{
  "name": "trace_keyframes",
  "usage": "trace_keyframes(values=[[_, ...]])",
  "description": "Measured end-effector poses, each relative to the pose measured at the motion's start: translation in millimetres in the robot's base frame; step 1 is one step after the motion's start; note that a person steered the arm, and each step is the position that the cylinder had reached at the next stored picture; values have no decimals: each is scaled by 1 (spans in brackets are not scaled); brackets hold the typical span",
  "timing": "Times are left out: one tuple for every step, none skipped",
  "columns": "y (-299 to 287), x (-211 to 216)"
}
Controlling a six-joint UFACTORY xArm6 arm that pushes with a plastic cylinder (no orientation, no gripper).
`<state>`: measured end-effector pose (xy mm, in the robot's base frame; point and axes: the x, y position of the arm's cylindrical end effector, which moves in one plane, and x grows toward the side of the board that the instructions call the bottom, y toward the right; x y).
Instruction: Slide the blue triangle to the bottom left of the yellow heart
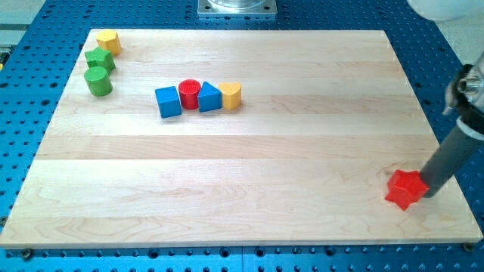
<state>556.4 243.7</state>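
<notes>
- Camera view: the blue triangle (209, 97) sits in a row at the board's upper left, touching the yellow heart (231, 95) on its right and the red cylinder (189, 94) on its left.
- My tip (425, 192), a bare rod holding nothing, rests against the red block (405, 189) at the lower right, well apart from the triangle.
- The rod's upper part is cut off by the view's right edge.

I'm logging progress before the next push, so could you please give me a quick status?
My tip at view's bottom right, against red block. Blue triangle far off, wedged between red cylinder and yellow heart. Path across board open.
</notes>
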Motion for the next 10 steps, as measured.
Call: trace_keyframes(values=[[-7, -18], [-74, -60], [-232, -60], [-357, -63], [-431, -67], [-431, -67], [-434, -94], [-410, -123], [-389, -138], [-374, -157]])
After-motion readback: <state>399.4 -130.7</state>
